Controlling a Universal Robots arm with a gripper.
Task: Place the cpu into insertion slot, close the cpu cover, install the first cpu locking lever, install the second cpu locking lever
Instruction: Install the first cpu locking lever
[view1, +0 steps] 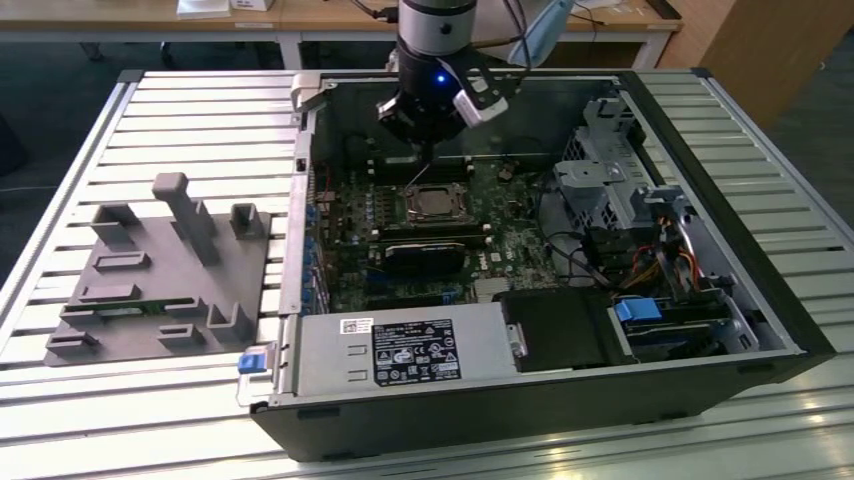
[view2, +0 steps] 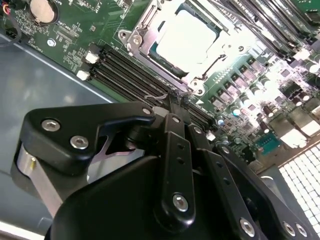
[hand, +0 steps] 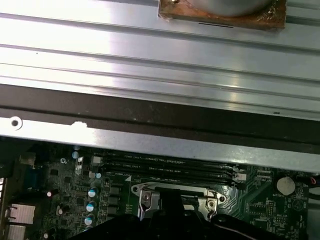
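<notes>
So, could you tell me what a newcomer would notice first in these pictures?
Probably the open computer case lying on the slatted table, with the arm's black tool poised just above the motherboard. Near its tip sits the pale silver cpu, framed by the metal cpu cover in the second wrist view. A grey moulded fixture lies on the exterior view's left.
</notes>
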